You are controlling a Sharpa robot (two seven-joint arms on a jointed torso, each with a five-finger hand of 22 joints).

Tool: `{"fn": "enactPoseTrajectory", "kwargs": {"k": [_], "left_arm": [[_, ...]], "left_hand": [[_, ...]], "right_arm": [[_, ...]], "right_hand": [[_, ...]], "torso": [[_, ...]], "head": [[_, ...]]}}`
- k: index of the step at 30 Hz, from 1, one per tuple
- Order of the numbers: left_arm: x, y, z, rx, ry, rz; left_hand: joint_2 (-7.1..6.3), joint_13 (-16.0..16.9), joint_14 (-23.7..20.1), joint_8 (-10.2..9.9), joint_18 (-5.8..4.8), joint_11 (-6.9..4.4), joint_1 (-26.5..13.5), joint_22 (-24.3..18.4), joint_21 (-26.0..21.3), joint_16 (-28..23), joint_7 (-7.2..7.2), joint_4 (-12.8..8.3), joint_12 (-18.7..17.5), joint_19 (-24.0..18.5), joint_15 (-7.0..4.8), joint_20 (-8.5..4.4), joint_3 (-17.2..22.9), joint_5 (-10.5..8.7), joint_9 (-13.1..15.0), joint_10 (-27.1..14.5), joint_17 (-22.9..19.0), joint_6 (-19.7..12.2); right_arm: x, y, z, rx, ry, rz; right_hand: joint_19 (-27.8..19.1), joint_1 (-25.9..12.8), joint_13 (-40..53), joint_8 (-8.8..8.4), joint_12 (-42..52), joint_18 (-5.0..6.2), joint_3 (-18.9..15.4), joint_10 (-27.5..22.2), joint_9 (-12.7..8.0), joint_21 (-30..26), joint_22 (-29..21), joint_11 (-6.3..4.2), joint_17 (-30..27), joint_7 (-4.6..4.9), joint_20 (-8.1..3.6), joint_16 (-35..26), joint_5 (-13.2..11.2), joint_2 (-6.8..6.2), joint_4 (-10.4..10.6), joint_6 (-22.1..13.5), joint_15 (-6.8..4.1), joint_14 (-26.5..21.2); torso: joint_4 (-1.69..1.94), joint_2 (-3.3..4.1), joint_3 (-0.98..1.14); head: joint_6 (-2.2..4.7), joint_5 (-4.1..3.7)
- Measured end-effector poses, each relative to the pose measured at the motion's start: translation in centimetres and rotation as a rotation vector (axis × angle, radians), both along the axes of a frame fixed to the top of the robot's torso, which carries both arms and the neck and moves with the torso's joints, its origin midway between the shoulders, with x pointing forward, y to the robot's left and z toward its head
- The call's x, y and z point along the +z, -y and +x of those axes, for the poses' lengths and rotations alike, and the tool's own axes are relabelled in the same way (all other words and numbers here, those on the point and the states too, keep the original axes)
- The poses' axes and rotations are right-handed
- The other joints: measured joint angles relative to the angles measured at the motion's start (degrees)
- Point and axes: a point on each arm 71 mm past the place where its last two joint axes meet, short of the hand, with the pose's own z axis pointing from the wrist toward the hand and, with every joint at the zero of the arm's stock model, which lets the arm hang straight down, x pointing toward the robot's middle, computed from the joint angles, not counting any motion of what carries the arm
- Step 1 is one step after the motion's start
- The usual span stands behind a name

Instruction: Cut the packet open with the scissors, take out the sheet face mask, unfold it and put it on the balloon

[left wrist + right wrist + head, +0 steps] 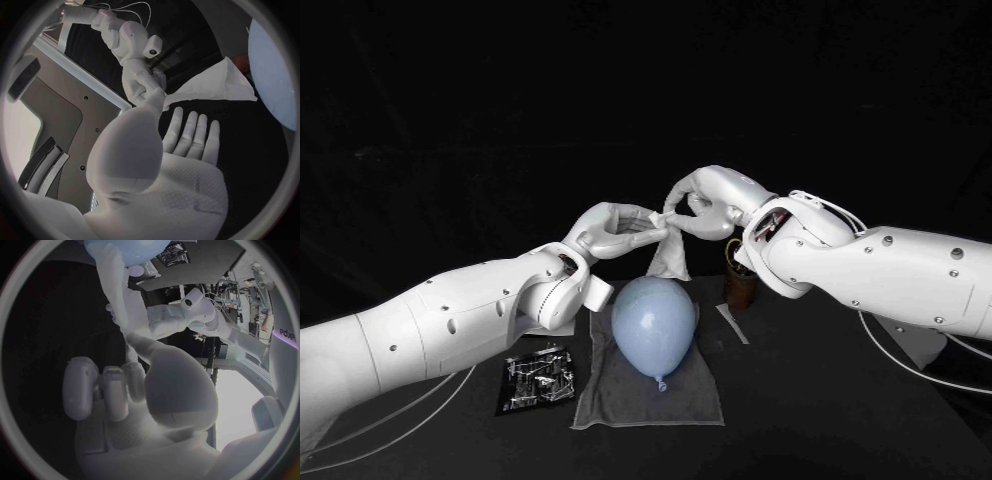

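Note:
The white sheet mask (672, 252) hangs, still partly folded, above the table behind the pale blue balloon (653, 322). My left hand (620, 232) is about to pinch its upper edge from the left, and my right hand (698, 206) pinches the same edge from the right, the two hands almost touching. The left wrist view shows the mask (215, 84) spreading from my left hand's (187, 142) thumb, with the right hand (134, 50) gripping beside it and the balloon (275, 75) beyond. In the right wrist view the mask (119, 295) trails from my right hand (125, 390) toward the balloon (128, 250).
The balloon lies on a grey towel (646, 400). The opened dark packet (538, 378) lies left of the towel. A cut-off strip (733, 323) lies right of the balloon, in front of a brown holder (740, 287) under my right arm.

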Motion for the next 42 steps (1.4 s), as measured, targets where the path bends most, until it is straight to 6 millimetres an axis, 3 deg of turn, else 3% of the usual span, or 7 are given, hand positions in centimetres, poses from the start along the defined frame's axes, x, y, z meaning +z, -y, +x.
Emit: {"fn": "enactPoseTrajectory", "kwargs": {"k": [11,17,24,33,35,39,42], "left_arm": [[0.0,-0.1,0.2,0.023,0.006,-0.014],[0.0,-0.4,0.4,0.042,-0.001,-0.024],[0.0,-0.5,0.5,0.048,-0.009,-0.033],[-0.1,-1.0,0.5,0.055,-0.022,-0.038],[-0.1,-1.0,0.6,0.055,-0.025,-0.039],[-0.1,-1.0,0.6,0.054,-0.032,-0.039],[-0.2,-1.0,0.5,0.053,-0.036,-0.039]], "left_hand": [[6.44,0.4,2.1,2.9,0.00,-2.44,6.4,0.0,0.0,2.4,-0.69,-0.5,3.4,0.0,-2.05,0.03,3.9,0.00,0.9,3.1,0.2,7.9],[7.51,-0.2,3.2,3.3,-0.01,-2.67,7.5,0.1,0.0,3.0,-0.89,-1.5,3.4,0.7,-2.15,0.12,9.4,-0.04,0.9,5.1,0.1,10.1],[3.71,-0.4,3.9,5.7,0.00,-3.05,3.7,0.1,0.0,3.0,-1.37,-2.3,3.1,0.9,-2.44,-0.09,18.0,-0.22,1.5,6.8,-0.7,11.7],[0.24,0.0,4.9,8.9,-0.01,-3.66,0.2,0.1,0.0,4.0,-1.64,-2.7,3.9,1.4,-2.98,-0.07,20.8,-0.34,1.7,8.6,-0.9,13.2],[-0.53,0.3,5.5,9.3,-0.01,-4.10,-0.5,0.3,0.0,4.5,-1.94,-2.5,4.5,3.2,-3.48,-0.02,20.9,-0.34,6.9,9.2,-0.8,13.5],[-1.86,0.8,6.7,10.3,0.00,-4.70,-1.9,0.9,1.2,5.2,-2.81,-2.3,5.7,9.3,-4.07,-0.08,21.1,-0.34,7.0,10.2,-0.4,14.4],[-2.59,1.1,6.9,10.6,0.12,-4.70,-2.6,1.0,1.2,5.5,-3.30,-1.5,6.0,11.4,-4.21,-0.09,20.5,-0.34,12.0,10.2,-0.4,14.9]], "right_arm": [[-0.3,0.2,0.1,-0.006,-0.008,-0.004],[-0.3,0.3,0.1,-0.009,-0.011,-0.006],[-0.4,0.5,0.2,-0.014,-0.014,-0.011],[-0.5,0.7,0.5,-0.021,-0.014,-0.016],[-0.5,0.7,0.5,-0.022,-0.014,-0.017],[-0.5,0.6,0.6,-0.022,-0.013,-0.017],[-0.5,0.6,0.6,-0.023,-0.013,-0.018]], "right_hand": [[0.0,-0.2,0.0,-0.02,0.0,0.00,0.0,0.0,0.0,0.0,0.0,0.00,0.0,-0.15,0.00,-0.2,0.0,-0.16,0.0,0.1,0.02,0.0],[0.0,-0.2,0.0,-0.10,-0.1,0.00,0.2,0.0,0.0,0.0,0.0,0.00,-0.1,-0.16,0.01,0.0,0.0,-0.24,-0.2,0.1,0.02,0.0],[0.0,-0.2,0.0,-0.18,-0.1,0.00,0.2,0.0,0.0,0.0,0.0,0.00,0.0,-0.24,0.01,0.0,-0.1,-0.24,-0.2,0.0,0.03,0.0],[-0.1,-0.3,0.0,0.11,-0.1,0.01,0.2,0.0,0.0,0.0,0.0,0.00,0.0,-0.28,-0.05,0.0,-0.2,-0.30,-0.2,0.0,0.03,0.0],[-0.2,-0.3,0.0,0.12,-0.1,0.00,0.2,0.0,0.0,-0.1,0.0,0.00,0.0,-0.20,0.02,0.0,-0.2,-0.29,-0.2,0.0,0.03,0.0],[-0.2,-0.3,0.0,0.12,-0.1,0.01,0.2,0.0,0.0,0.1,0.0,0.00,0.0,-0.11,0.02,0.0,-0.2,-0.29,-0.2,0.1,0.04,0.0],[-0.2,-0.3,0.0,0.12,-0.1,0.00,0.2,0.0,0.0,0.1,0.0,0.00,0.0,-0.11,0.03,-0.1,-0.2,-0.28,-0.2,0.1,0.04,0.0]], "torso": [[-0.01,0.00,0.00],[0.03,-0.01,0.01],[0.05,-0.02,-0.03],[0.05,-0.01,-0.03],[0.05,-0.01,-0.02],[0.04,-0.01,-0.02],[0.04,-0.01,-0.02]], "head": [[-0.35,-0.06],[-0.42,-0.11],[-0.51,-0.21],[-0.55,-0.19],[-0.55,-0.19],[-0.53,-0.19],[-0.53,-0.28]]}}
